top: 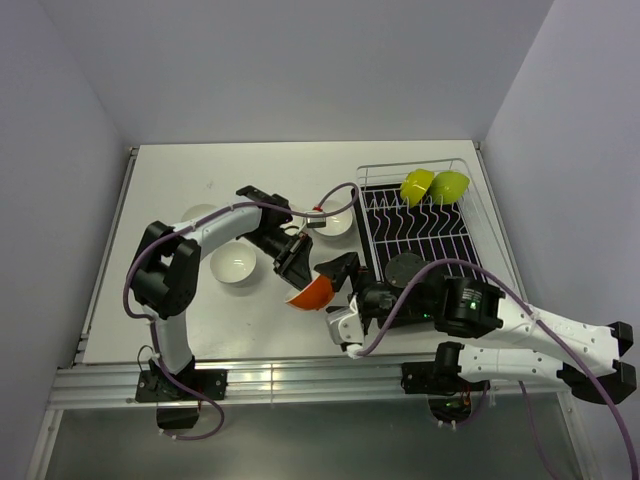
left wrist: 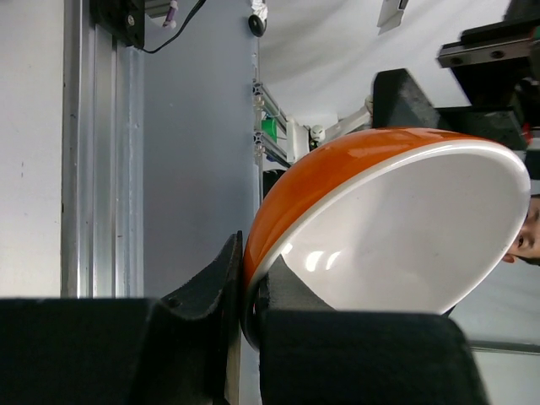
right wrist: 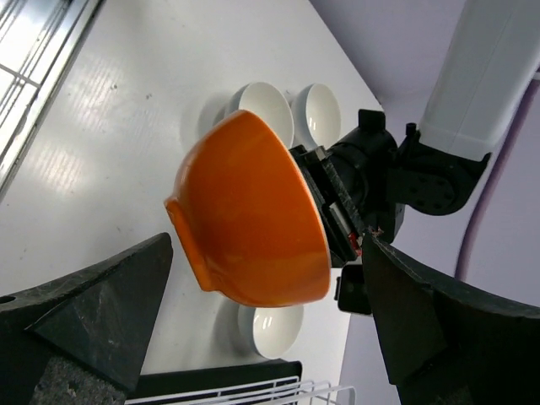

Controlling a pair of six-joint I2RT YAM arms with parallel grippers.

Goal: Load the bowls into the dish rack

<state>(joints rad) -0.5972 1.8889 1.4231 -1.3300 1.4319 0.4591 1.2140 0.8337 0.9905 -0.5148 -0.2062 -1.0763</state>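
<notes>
White bench bearing the wire dish rack with its wavy prongs; two lime green bowls stand on edge at the rack's far end. Left of the rack's near corner, the left claw is clenched on the rim of a glossy orange bowl, white inside, held tilted. The right claw, spread wide, flanks it.

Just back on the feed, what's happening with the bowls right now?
The left hand is pinching the orange bowl by its rim and holding it tilted above the table. The right hand is wide open right next to that bowl and not gripping it; it looks like a handover. Two lime green bowls sit at the far end of the dish rack. At least three white bowls are on the table.
</notes>
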